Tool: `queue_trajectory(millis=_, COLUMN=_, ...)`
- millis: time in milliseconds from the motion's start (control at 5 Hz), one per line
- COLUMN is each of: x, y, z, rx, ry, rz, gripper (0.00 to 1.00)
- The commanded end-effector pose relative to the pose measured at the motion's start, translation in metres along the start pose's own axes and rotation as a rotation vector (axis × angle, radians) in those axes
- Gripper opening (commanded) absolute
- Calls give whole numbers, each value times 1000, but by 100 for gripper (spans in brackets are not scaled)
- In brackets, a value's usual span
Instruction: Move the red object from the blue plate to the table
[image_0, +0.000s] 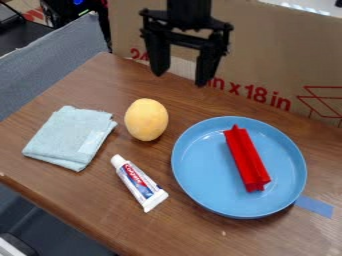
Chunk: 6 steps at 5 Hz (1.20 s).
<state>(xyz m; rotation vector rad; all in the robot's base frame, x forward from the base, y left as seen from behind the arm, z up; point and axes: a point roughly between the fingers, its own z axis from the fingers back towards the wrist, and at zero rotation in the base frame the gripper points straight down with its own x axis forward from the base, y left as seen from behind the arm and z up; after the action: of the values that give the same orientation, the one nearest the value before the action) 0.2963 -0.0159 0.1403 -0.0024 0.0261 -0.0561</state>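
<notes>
The red object (246, 157), a long ridged block, lies on the right half of the round blue plate (201, 170), pointing toward the front right. That plate rests on the dark brown wooden table (94, 90) at the right. My gripper (183, 74) hangs open above the back of the table, well behind and left of the plate, its two black fingers (158, 62) spread wide with nothing between them.
A pale yellow ball (146, 119) sits left of the plate. A pale teal folded cloth (70, 137) lies at the left, and a white toothpaste tube (138, 183) near the front. A cardboard box (267, 50) stands along the back edge.
</notes>
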Motion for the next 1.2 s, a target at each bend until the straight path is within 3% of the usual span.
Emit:
queue_trajectory(millis=0, x=-4, y=3, z=8, rx=4, ry=-48, rz=-9, gripper=100)
queue_trajectory(millis=400, x=-5, y=7, z=15, rx=4, ry=-31, rz=10, gripper=100)
queue_trajectory(millis=600, x=-7, y=0, z=18, rx=11, ry=-40, rz=-1, gripper=100)
queue_trajectory(millis=800, x=-15, y=-1, z=29, rx=-4, ry=-47, rz=-4, gripper=100)
queue_trajectory(millis=1000, x=-10, y=6, z=22, rx=-2, ry=-51, rz=8, gripper=100)
